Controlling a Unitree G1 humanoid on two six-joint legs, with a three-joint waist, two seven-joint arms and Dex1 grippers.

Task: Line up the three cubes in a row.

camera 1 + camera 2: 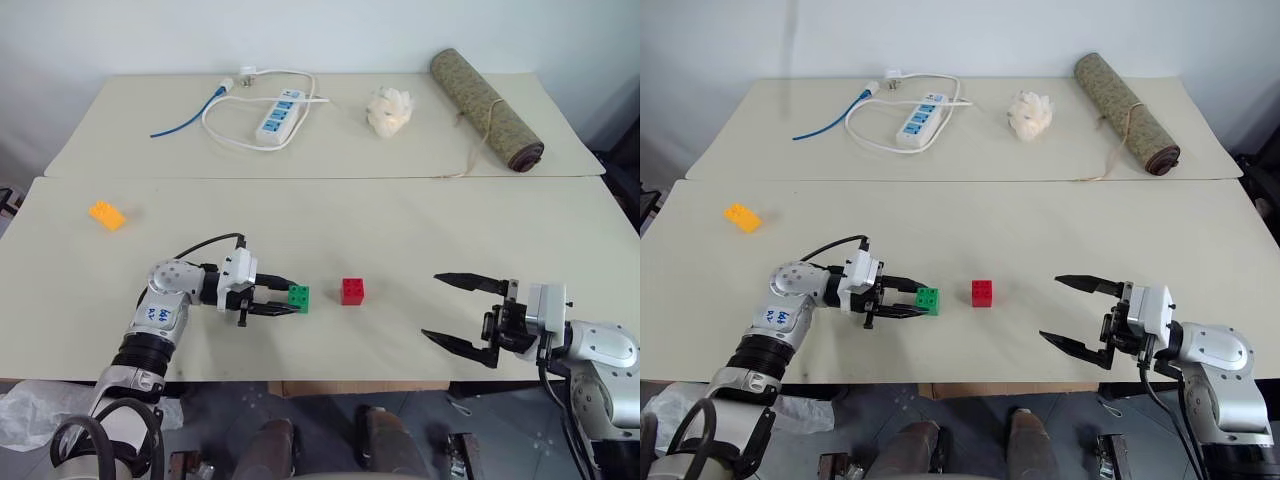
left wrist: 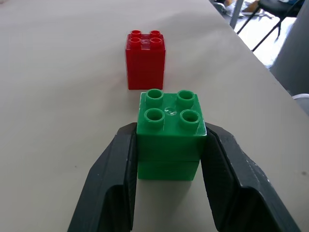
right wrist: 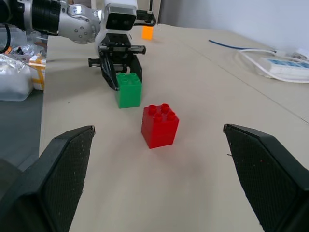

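The black fingers (image 2: 120, 179) hide the green brick's (image 2: 170, 140) flanks in the left wrist view. The orange-yellow brick's (image 1: 107, 214) studs are too small to make out.

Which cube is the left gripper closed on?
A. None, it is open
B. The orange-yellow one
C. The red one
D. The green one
D: the left gripper has both fingers pressed against the sides of the green cube, with the red cube standing free beside it.

Silver-grey arm segments with black joints and looping black cables end in white-housed tools with textured black fingers (image 2: 116, 183).
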